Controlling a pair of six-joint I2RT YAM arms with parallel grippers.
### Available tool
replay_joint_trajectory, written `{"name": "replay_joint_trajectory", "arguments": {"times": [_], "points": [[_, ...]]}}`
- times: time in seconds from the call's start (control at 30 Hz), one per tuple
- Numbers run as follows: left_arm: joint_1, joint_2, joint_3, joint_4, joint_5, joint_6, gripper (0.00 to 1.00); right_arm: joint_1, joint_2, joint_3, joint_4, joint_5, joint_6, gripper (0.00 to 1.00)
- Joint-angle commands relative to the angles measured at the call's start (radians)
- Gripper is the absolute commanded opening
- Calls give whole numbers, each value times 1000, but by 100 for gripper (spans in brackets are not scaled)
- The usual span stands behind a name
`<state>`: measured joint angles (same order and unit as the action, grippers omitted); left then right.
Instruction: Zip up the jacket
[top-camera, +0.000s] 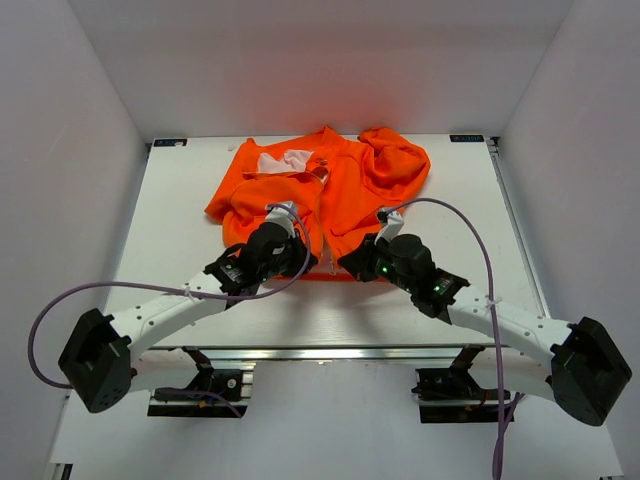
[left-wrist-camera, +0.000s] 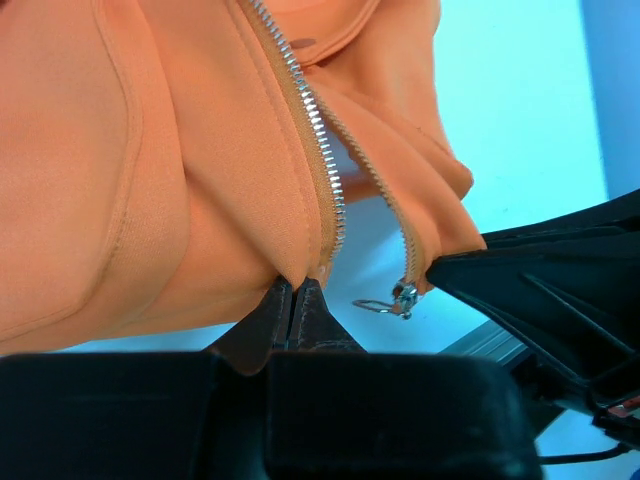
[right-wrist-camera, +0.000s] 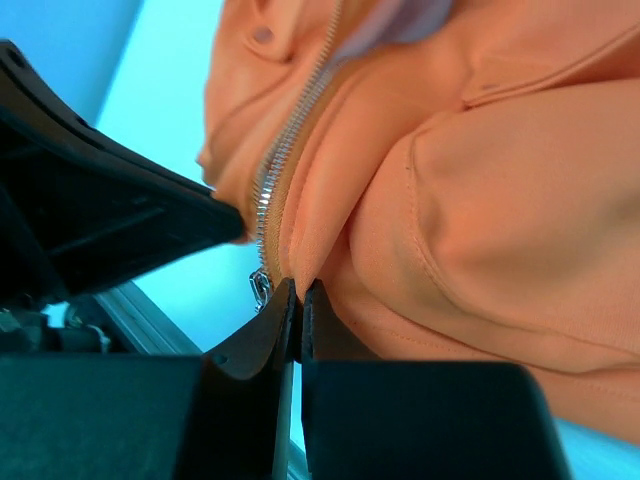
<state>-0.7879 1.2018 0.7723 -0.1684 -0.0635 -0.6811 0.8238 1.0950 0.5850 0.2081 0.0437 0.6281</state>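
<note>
The orange jacket (top-camera: 330, 190) lies on the white table, its front open, its pale lining (top-camera: 285, 160) showing near the collar. My left gripper (top-camera: 300, 262) is shut on the hem of the jacket's left front panel (left-wrist-camera: 250, 200), right beside the zipper teeth (left-wrist-camera: 320, 150). My right gripper (top-camera: 352, 262) is shut on the hem of the right front panel (right-wrist-camera: 480, 200). The metal zipper slider with its pull (left-wrist-camera: 395, 298) hangs at the bottom of the right-hand zipper track; it also shows in the right wrist view (right-wrist-camera: 262, 285). The two zipper halves are apart.
The white table (top-camera: 180, 250) has walls on three sides. A crumpled sleeve (top-camera: 395, 160) lies at the jacket's far right. Purple cables (top-camera: 470, 225) loop over both arms. The table's metal front rail (top-camera: 330, 352) runs near the arm bases.
</note>
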Motion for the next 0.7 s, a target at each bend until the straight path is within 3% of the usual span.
{"name": "replay_joint_trajectory", "arguments": {"times": [0.0, 0.17, 0.67], "points": [[-8, -57, -11, 116, -1, -58, 0, -2, 15, 1, 163, -19, 39, 0], [-8, -96, -73, 253, -1, -107, 0, 0, 49, -14, 229, 22, 76, 0], [-10, -180, -134, 294, -121, -167, 0, 1, 97, 9, 292, 18, 111, 0]]}}
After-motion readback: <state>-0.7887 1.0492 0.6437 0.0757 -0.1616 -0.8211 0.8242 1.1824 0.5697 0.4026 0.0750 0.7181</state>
